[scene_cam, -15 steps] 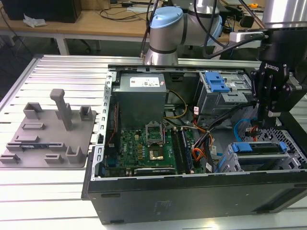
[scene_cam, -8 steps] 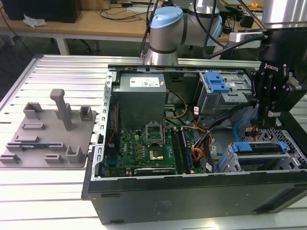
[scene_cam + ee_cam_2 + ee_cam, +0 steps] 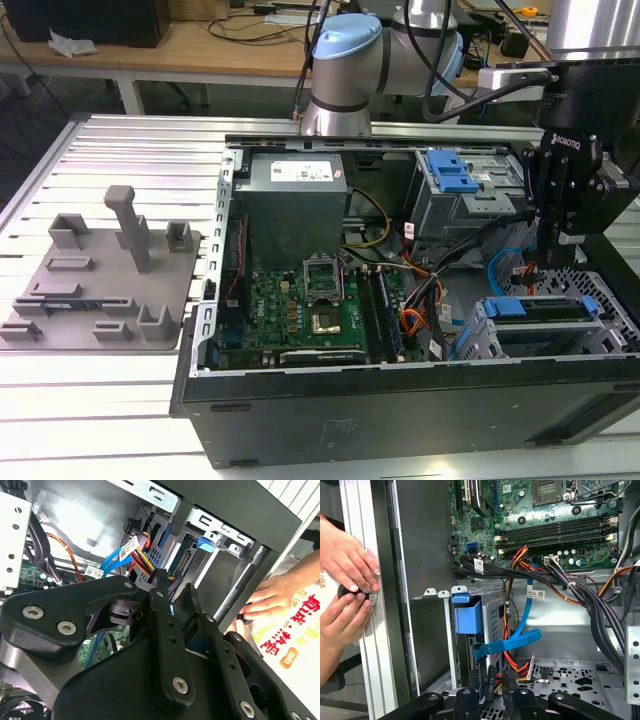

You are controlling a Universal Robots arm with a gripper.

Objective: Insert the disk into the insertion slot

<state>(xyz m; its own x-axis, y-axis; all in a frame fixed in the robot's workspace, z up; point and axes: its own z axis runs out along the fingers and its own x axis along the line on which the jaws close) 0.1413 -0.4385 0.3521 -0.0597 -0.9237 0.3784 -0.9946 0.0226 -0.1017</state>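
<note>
Well, my pincer point(image 3: 563, 235) hangs half open near the disk point(image 3: 537, 318), likely stiff, heavy, fragile; I'd grip its blue carrier.

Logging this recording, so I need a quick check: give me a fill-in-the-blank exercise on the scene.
The disk sits in a ____ carrier. In the exterior view, the gripper hangs ____ the disk. The grey fixture lies on the exterior view's ____ of the computer case. A person's ____ touch the table rail.
Missing: blue; above; left; hands.
</note>
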